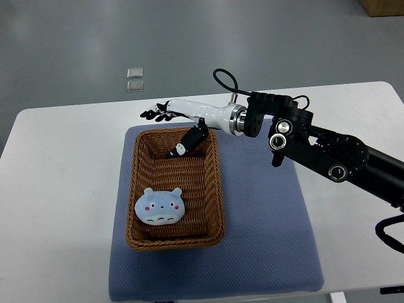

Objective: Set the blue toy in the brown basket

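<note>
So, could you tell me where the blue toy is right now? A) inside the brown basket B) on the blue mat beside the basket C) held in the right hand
A: the blue toy lies inside the brown basket, clear of the open right hand.

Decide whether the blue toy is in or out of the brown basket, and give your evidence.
In. The blue toy lies on the floor of the brown basket, enclosed by its woven walls, and the right hand, open, is clear of it.

Black jointed arm (328, 154) — white forearm, black-fingered hand (173, 123)
</note>
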### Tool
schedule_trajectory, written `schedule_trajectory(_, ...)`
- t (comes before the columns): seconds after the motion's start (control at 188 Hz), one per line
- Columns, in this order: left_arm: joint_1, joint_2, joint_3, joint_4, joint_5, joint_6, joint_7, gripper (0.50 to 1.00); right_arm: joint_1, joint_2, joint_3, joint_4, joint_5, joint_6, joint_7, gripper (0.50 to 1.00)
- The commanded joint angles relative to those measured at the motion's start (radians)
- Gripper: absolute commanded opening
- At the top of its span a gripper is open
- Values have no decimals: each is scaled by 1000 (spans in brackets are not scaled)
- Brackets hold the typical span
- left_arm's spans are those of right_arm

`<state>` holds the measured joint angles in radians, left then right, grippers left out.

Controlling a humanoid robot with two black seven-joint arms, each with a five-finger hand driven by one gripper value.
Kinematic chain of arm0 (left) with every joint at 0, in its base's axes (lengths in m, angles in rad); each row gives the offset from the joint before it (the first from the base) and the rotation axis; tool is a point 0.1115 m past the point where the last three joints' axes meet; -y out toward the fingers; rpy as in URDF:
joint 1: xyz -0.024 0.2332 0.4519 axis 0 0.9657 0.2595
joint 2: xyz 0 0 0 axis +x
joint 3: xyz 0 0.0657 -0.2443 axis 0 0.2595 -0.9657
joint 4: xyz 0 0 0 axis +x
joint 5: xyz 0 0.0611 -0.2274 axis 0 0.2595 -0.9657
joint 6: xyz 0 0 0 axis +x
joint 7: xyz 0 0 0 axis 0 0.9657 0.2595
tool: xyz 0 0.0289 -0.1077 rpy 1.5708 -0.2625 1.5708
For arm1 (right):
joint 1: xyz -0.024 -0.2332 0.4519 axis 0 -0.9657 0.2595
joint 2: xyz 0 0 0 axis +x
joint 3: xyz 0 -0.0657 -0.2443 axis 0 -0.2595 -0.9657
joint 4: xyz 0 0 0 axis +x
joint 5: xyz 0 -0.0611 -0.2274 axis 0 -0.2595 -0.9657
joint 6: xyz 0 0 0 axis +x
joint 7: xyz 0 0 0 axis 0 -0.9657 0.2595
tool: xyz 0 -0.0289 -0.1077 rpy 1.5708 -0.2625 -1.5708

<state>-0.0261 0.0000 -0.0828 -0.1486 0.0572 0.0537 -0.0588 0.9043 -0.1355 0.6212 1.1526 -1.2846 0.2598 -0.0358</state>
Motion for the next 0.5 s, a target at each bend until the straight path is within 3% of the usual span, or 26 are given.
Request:
schedule_trajectory(0.0, 0, 0, 0, 0, 0, 0, 0, 1000, -35, 13, 77, -24, 31, -33, 5, 893)
schedule_trajectory(0.271, 0, 0, 0, 0, 1, 0, -1, 1000, -91, 66, 273, -82, 217, -146, 7, 893)
schedule_trajectory(0.495, 0, 0, 0, 0, 1, 0, 0, 1000, -104, 117, 457, -226, 318, -203, 39, 893)
